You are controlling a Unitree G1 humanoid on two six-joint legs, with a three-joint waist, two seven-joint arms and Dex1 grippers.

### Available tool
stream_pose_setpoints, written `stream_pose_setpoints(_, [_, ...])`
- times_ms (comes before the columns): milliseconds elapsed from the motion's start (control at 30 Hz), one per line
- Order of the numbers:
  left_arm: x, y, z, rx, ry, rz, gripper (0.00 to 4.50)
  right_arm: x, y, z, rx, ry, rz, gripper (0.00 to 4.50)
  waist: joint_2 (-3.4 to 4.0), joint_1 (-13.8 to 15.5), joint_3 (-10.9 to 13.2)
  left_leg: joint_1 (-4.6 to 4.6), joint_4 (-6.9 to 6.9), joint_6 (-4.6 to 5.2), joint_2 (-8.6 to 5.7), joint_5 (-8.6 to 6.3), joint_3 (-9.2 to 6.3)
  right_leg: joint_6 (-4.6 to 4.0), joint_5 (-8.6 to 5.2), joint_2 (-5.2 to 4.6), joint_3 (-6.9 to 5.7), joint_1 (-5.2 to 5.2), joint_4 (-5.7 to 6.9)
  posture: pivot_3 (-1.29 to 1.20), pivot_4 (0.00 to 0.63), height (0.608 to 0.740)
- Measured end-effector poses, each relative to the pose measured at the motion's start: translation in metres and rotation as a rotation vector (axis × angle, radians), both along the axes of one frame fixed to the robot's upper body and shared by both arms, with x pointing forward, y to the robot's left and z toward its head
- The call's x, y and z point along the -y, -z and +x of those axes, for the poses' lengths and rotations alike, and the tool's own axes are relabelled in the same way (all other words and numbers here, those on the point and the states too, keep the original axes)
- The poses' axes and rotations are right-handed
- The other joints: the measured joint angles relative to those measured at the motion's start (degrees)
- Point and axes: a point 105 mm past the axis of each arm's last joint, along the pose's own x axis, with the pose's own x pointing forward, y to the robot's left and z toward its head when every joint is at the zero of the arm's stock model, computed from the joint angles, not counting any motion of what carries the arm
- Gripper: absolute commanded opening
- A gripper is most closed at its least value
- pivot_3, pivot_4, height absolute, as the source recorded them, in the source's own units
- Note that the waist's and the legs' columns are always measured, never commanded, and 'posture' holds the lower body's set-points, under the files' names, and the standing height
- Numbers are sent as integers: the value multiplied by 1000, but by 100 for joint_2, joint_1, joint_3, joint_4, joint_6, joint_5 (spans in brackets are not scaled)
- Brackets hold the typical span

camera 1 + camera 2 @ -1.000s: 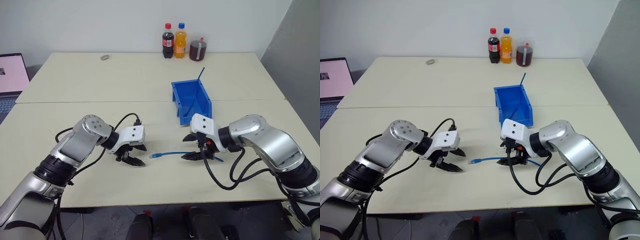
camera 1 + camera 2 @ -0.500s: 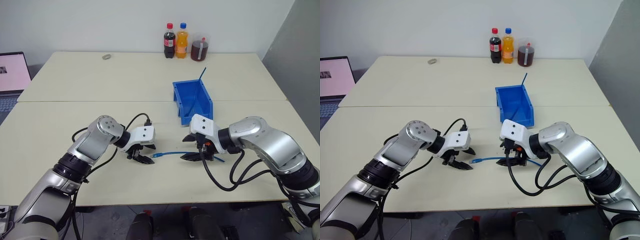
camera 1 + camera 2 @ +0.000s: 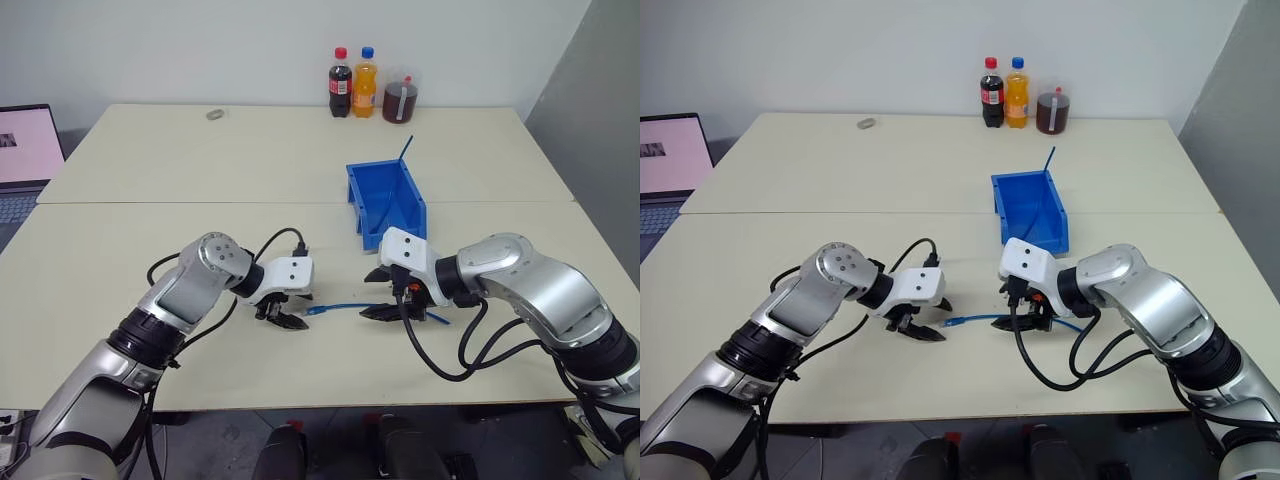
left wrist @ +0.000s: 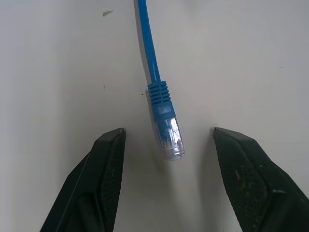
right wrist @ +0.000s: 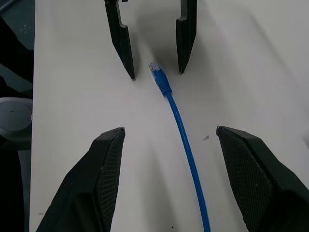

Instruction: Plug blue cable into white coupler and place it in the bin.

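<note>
Left gripper [image 3: 290,318]: moved in toward the cable [image 4: 153,53]; fingers spread, plug [image 4: 167,133] lying between them, ungripped. Right gripper [image 3: 392,308]: fingers spread astride the cable, unclenched. Bin [image 3: 385,197]: just beyond right gripper.

Even, fairly bright, diffuse light covers the head views, with only soft, short shadows under the arms on the pale table [image 3: 180,160] and a mild sheen on the silver arm shells. In the left wrist view the blue cable [image 4: 164,125] is sharp at frame centre and casts a faint shadow to its left. The black fingers [image 4: 104,179] at the lower corners look slightly soft.
</note>
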Motion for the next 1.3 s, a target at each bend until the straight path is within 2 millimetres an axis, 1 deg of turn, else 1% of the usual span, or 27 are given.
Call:
stream_pose_setpoints(133, [4, 3, -1, 16, 5, -1, 2203, -1, 0, 0, 3, 3, 2, 3233, 11, 5, -10, 1, 4, 0, -1, 0, -3, 0, 0, -1, -3, 5, 0, 0, 150, 740])
stream_pose_setpoints(267, [9, 9, -3, 42, 25, 4, 1264, 0, 0, 2, 11, 13, 3, 3233, 53, 92, -42, 2, 32, 0, -7, 0, -13, 1, 0, -6, -14, 22, 3, 0, 150, 740])
stream_pose_setpoints(333, [12, 11, -3, 51, 34, 4, 903, 0, 0, 2, 12, 14, 3, 3233, 76, 115, -57, 2, 52, 1, -8, -1, -26, 3, 0, -6, -29, 38, 3, 0, 150, 740])
stream_pose_setpoints(367, [13, 13, -3, 61, 39, 8, 717, 0, 0, 2, 12, 14, 3, 3233, 84, 125, -61, 16, 58, 1, -8, -1, -35, 30, -16, -6, -42, 62, -3, 0, 150, 740])
stream_pose_setpoints(467, [13, 17, -1, 69, 37, 16, 274, 0, -1, 2, 16, 14, 1, 3233, 89, 126, -73, 85, 56, 3, -7, -1, -40, 34, -21, -6, -47, 126, -9, 0, 150, 740])
stream_pose_setpoints(633, [12, 20, 4, 79, 19, 2, 253, 1, -1, 3, 19, 16, -2, 3233, 119, 116, -105, 88, 56, 5, -3, 0, -43, 39, -18, -1, -47, 127, -5, 0, 150, 740])
stream_pose_setpoints(733, [13, 19, 10, 99, -5, -24, 253, 2, -1, 3, 21, 18, -4, 3233, 125, 117, -110, 85, 56, 5, -3, 0, -43, 39, -17, -1, -47, 126, -5, 0, 150, 740])
stream_pose_setpoints(800, [15, 18, 19, 127, -43, -66, 253, 2, -3, 4, 31, 18, 6, 3233, 125, 121, -110, 81, 57, 5, -5, 0, -45, 40, -17, -2, -48, 124, -5, 0, 150, 740])
stream_pose_setpoints(867, [19, 17, 27, 145, -86, -124, 253, 1, -12, 6, 52, 22, 50, 3233, 124, 123, -109, 77, 59, 5, -5, 1, -47, 42, -16, -2, -50, 122, -5, 0, 150, 740])
stream_pose_setpoints(1000, [21, 15, 42, 173, -197, -238, 253, 3, -41, 13, 104, 49, 191, 3233, 118, 121, -105, 58, 58, 5, -5, 1, -49, 40, -15, -2, -52, 107, -6, 0, 150, 740])
stream_pose_setpoints(1100, [21, 6, 52, 196, -280, -357, 253, 7, -64, 13, 96, 69, 326, 3233, 106, 107, -95, 43, 56, 5, -4, 0, -52, 18, -5, -1, -54, 94, -6, 0, 150, 740])
stream_pose_setpoints(1200, [28, -10, 50, 210, -276, -511, 253, 8, -76, 6, 41, 46, 427, 3233, 106, 104, -95, 39, 53, 15, -4, -6, -50, 3, -1, -5, -55, 94, -10, 0, 150, 740])
stream_pose_setpoints(1300, [41, -16, 38, 198, -240, -659, 253, 5, -78, -8, -39, -3, 483, 3233, 106, 106, -95, 34, 52, 30, -6, -16, -51, -3, -4, -9, -58, 94, -13, 0, 150, 740])
